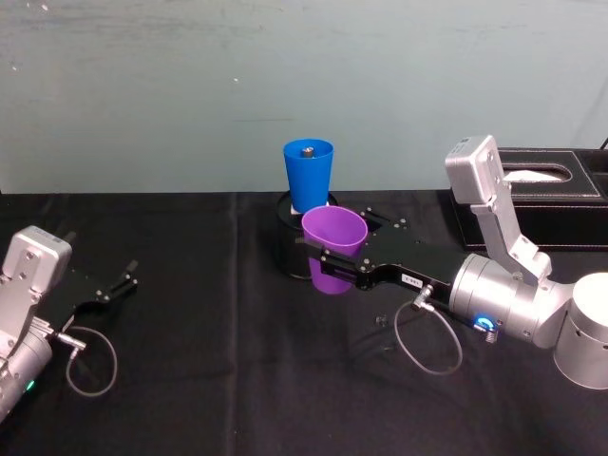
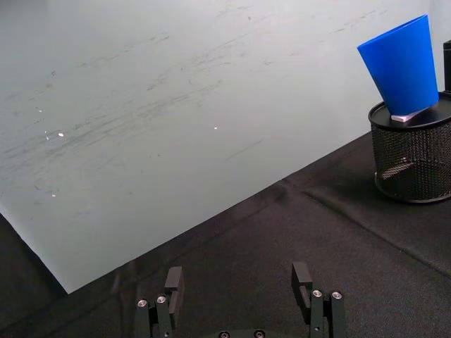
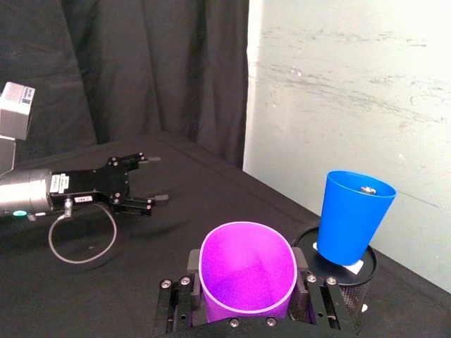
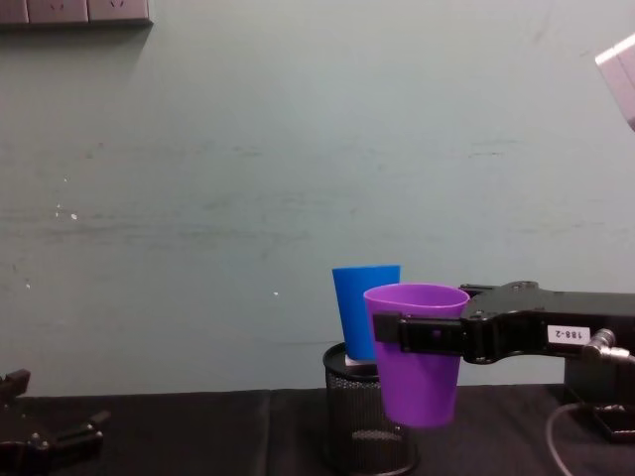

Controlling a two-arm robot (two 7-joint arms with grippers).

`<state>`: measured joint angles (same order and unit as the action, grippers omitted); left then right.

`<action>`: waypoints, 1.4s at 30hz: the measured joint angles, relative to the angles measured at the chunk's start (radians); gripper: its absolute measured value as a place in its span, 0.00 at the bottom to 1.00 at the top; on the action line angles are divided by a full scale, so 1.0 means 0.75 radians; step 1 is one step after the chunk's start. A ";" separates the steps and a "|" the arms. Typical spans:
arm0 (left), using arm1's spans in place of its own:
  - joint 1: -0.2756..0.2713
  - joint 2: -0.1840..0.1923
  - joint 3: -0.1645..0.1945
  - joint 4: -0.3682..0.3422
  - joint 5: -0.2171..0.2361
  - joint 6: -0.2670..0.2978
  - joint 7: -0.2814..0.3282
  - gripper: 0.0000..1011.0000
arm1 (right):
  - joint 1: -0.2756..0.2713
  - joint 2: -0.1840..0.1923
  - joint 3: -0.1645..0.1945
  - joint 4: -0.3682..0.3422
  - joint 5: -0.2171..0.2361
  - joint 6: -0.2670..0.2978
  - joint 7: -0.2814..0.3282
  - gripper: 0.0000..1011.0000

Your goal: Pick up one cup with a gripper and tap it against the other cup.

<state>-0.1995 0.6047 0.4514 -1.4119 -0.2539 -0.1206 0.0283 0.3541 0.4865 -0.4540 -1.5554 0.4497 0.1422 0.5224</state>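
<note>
Purple tapered plastic tumbler [image 1: 334,233], likely light, slick, squashable: right gripper [image 3: 246,296] jaws clamp its upper wall, near bright blue plastic tumbler [image 1: 308,176]; left gripper [image 2: 239,289] jaws open, parked far left.

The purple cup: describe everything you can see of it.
The purple cup is a smooth, tapered, plastic-looking tumbler with a rolled rim, empty and upright. The right tool clamps its sides below the rim, holding it off the table, in front of the blue cup on the mesh holder, not touching it.
</note>
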 joint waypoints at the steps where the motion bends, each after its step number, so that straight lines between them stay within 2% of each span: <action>1: 0.000 0.000 0.000 0.000 0.000 0.000 0.000 0.99 | 0.000 0.000 0.000 0.000 0.000 0.000 0.000 0.72; 42: 0.000 0.000 0.000 0.000 0.000 0.000 0.000 0.99 | 0.000 0.000 0.000 0.000 0.000 0.000 0.000 0.72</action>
<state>-0.1995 0.6047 0.4514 -1.4120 -0.2538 -0.1206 0.0283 0.3541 0.4864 -0.4540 -1.5554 0.4497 0.1422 0.5224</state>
